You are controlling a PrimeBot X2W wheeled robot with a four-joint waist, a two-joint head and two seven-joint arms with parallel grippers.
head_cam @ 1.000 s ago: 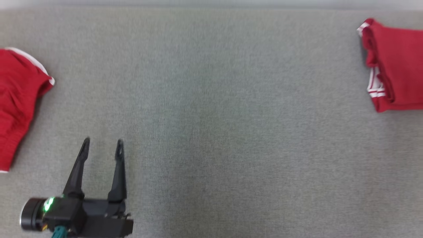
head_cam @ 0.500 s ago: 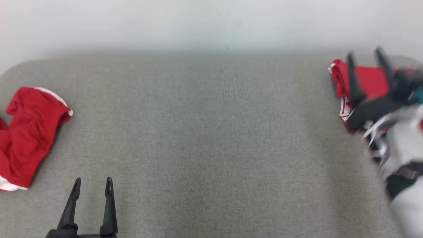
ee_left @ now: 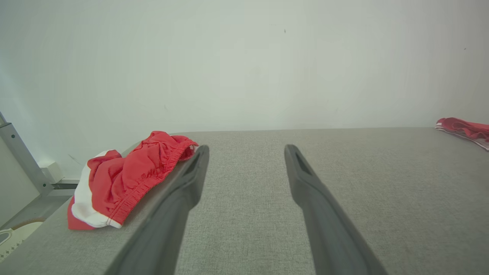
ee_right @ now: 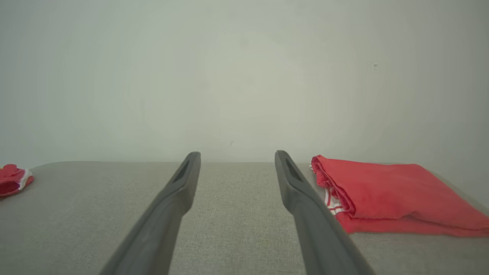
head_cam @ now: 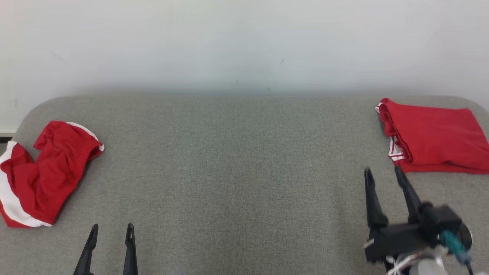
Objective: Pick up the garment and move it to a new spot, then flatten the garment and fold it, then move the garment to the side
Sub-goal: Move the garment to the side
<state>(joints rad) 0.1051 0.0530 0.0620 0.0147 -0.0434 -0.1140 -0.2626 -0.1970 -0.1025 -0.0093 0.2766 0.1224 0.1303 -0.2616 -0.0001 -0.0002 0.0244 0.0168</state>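
Nearest the camera, at the lower left of the head view, the left gripper (head_cam: pixel 112 226) hovers over a grey fabric-covered bench (head_cam: pixel 244 183), its two dark fingers (head_cam: pixel 130 248) spread wide and holding nothing. At the lower right, the right gripper (head_cam: pixel 382 170) is also spread wide and empty, its fingertips just short of the near left corner of a folded red garment (head_cam: pixel 431 137). Half a second ago those fingers lay across that garment; now they have drawn back clear of it, and the head camera has tilted up to take in more of the bench. The folded garment, with white stripes showing at its left edge, lies flat near the far right end of the bench. This suggests it has been set aside and released, so its round looks finished. Well apart, at the bench's left end, a crumpled pair of red shorts with white trim (head_cam: pixel 46 172) lies untouched, probably next to be handled. Beyond the bench rises a plain pale wall (head_cam: pixel 244 46).
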